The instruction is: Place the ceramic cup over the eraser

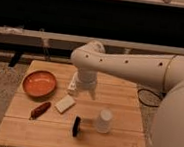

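Though the white arm (131, 68) reaches in from the right, its gripper (84, 91) hangs low over the back middle of the wooden table (37, 137), and it is partly open. The ceramic cup (104, 121) stands upside down near the front, clear of the gripper. The eraser (76, 126) stands on edge just left of the cup, apart from it. An orange bowl (39, 83) sits at the left, with a cream square block (65, 104) and a reddish-brown sausage-shaped thing (40, 110) nearby.
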You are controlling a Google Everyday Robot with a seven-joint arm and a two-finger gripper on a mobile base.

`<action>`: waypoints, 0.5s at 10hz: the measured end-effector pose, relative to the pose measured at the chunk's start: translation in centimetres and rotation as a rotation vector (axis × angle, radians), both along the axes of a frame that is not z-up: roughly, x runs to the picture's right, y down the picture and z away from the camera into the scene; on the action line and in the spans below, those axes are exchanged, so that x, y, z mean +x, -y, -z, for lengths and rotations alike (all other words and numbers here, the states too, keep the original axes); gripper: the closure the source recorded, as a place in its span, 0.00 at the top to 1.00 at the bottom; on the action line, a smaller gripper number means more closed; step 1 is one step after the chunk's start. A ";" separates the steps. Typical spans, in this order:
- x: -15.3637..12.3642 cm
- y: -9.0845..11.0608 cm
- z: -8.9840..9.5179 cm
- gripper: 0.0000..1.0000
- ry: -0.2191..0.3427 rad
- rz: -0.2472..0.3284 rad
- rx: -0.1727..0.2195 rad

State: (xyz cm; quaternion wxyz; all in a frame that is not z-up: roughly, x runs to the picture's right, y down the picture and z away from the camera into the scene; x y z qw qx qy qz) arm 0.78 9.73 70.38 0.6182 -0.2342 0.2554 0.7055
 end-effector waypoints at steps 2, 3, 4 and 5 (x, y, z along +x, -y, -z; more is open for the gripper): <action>3.1 -0.3 0.6 0.65 -0.039 -0.040 0.005; 4.6 -0.7 1.1 0.65 -0.062 -0.066 0.007; 6.5 -1.3 1.7 0.65 -0.096 -0.103 0.005; 7.2 -1.8 1.9 0.65 -0.112 -0.125 0.001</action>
